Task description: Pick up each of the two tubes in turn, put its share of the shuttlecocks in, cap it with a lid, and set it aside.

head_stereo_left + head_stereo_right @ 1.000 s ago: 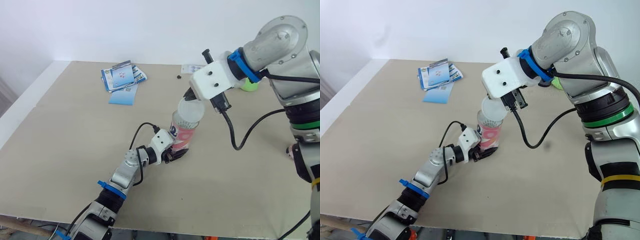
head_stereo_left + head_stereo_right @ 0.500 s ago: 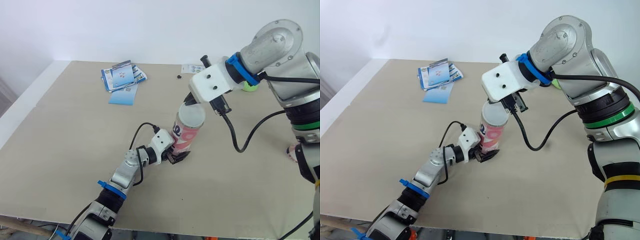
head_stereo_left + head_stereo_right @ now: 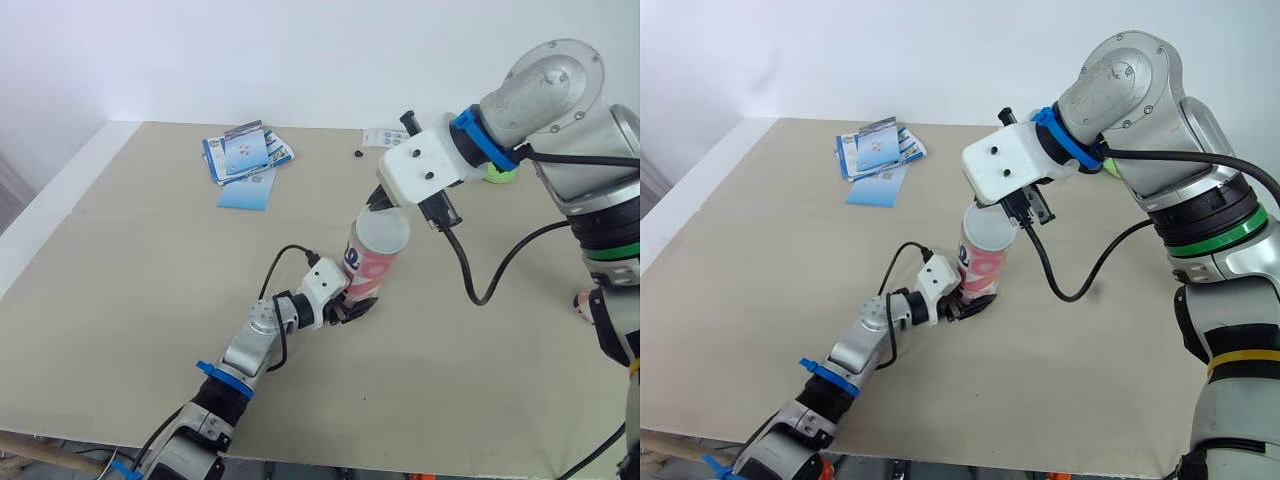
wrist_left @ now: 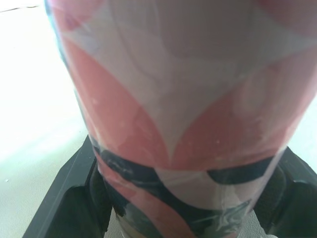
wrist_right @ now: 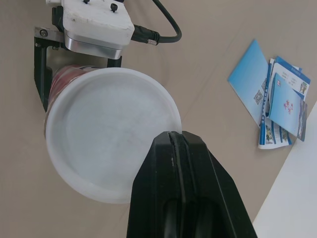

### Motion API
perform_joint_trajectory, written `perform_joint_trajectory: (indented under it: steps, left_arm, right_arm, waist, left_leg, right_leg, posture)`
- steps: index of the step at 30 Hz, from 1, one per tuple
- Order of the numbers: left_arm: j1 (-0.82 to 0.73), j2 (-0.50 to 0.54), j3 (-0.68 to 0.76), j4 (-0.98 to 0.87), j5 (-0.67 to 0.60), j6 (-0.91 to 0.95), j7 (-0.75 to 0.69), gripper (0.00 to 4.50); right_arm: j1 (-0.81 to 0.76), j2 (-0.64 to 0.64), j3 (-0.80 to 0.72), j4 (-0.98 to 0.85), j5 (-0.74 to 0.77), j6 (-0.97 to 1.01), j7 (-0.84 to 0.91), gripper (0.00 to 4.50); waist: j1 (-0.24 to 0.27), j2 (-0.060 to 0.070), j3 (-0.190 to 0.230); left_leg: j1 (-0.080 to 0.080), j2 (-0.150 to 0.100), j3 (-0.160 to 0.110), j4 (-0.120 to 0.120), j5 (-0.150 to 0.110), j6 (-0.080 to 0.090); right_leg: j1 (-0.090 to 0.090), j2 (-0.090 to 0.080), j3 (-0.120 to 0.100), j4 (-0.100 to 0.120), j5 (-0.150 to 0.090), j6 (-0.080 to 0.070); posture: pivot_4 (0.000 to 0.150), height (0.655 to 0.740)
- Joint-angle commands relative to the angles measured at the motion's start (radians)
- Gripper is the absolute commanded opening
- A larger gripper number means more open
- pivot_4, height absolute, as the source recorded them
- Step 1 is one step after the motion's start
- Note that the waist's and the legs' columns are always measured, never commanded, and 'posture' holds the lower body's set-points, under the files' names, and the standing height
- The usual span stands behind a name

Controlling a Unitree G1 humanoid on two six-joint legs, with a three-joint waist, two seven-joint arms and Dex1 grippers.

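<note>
A pink, white and black tube [image 3: 370, 272] stands slightly tilted at mid-table. My left gripper [image 3: 350, 308] is shut on its base; one black finger [image 4: 69, 198] shows at each side of the tube [image 4: 183, 99] in the left wrist view. A white translucent lid [image 3: 380, 232] sits on the tube's mouth. My right gripper [image 3: 378, 203] is at the lid's far rim, fingers pressed together on the edge of the lid [image 5: 109, 134]. What is inside the tube is hidden.
Blue leaflets [image 3: 245, 160] lie at the back left of the beige table [image 3: 150, 300]. A green object [image 3: 500, 172] sits behind my right arm, with a small black piece [image 3: 358, 154] and a white slip [image 3: 385, 135] near the back edge.
The lid went from tilted above the tube to lying flat on its mouth. The left gripper's fingers drew in around the tube's base.
</note>
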Motion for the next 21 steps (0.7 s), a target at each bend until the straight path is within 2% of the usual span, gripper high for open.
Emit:
perform_joint_trajectory:
  steps: [1, 13, 21]
  left_arm:
    - [0.009, -0.001, -0.004, 0.032, 0.008, 0.018, -0.001, 3.32]
    - [-0.001, -0.004, -0.012, 0.044, 0.021, 0.007, 0.003, 3.32]
    - [0.005, -0.004, -0.010, 0.036, 0.022, 0.015, 0.008, 3.32]
  right_arm:
    - [-0.021, -0.007, -0.020, -0.024, 0.003, 0.006, 0.043, 0.00]
    - [-0.079, 0.007, 0.069, 0.100, -0.046, -0.084, 0.043, 0.00]
    - [-0.074, -0.001, 0.104, 0.095, -0.020, -0.098, 0.043, 0.00]
  waist:
    - [0.000, 0.000, 0.000]
    - [0.000, 0.000, 0.000]
    - [0.000, 0.000, 0.000]
  left_leg:
    - [0.000, 0.000, 0.000, 0.000, 0.000, 0.000]
    - [0.000, 0.000, 0.000, 0.000, 0.000, 0.000]
    - [0.000, -0.001, 0.000, 0.000, 0.000, 0.000]
  right_leg:
    - [0.000, 0.000, 0.000, 0.000, 0.000, 0.000]
    - [0.000, -0.001, 0.000, 0.000, 0.000, 0.000]
    - [0.000, -0.001, 0.000, 0.000, 0.001, -0.001]
  posture:
    - [0.150, 0.7400]
    - [0.150, 0.7400]
    - [0.150, 0.7400]
